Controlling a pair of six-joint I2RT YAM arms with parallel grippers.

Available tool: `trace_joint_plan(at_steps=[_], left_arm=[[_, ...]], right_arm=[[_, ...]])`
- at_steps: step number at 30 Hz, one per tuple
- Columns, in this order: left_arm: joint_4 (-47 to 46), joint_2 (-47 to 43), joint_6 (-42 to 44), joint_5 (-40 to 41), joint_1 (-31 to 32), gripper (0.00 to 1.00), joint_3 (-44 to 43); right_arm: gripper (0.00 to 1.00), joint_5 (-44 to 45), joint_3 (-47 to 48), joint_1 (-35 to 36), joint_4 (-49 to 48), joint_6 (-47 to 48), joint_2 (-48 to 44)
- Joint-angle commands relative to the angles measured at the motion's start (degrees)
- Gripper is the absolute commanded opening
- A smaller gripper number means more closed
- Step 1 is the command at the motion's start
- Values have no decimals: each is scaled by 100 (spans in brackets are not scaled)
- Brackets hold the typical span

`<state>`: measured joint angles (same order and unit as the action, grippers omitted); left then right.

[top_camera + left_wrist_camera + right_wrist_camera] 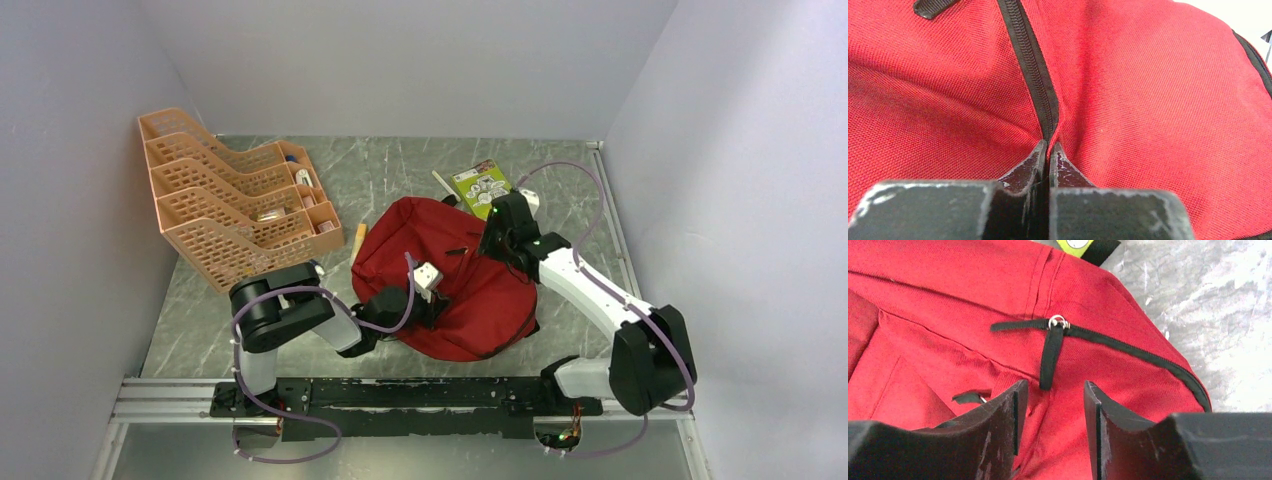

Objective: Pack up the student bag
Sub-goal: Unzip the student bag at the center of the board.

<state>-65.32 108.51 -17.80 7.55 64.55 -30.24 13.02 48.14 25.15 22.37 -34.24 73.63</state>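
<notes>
Far left on the grey marbled table [400, 170]: an orange plastic tray rack [230, 205], well apart from the work and no hazard. Next, slumped mid-table between the two arms: the large soft red fabric student bag [480, 300]. Pinched shut on a thin fold of it, right at a black zipper track [1030, 65]: the left claw [1049, 150], with very little cloth in the bite — likely to slip free under any hard tug, leaving the bag to slide rather than stay taut. Further right, hovering half-wide just short of a black strap-like zipper pull [1050, 357]: the right claw [1050, 400], holding nothing, only red cloth showing between the jaws. Easy to miss from here, either by closing too low and catching fabric instead of the floppy pull, or by closing on both and bunching cloth into the slider until jammed. Risky too: hauling off-line from the track, or hauling before firming the left-hand anchor — probably dragging the whole limp bag, and perhaps nudging the green printed booklet [481, 187] lying just beside its far right edge.
</notes>
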Motion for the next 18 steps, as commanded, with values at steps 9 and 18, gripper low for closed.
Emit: trace_joint_plan(at_steps=[9, 18], left_arm=[[1174, 444, 28, -342, 242, 5, 203], [1214, 393, 57, -324, 259, 5, 203]], right_arm=[[41, 234, 589, -84, -217, 352, 704], [32, 351, 591, -88, -242, 480, 977]])
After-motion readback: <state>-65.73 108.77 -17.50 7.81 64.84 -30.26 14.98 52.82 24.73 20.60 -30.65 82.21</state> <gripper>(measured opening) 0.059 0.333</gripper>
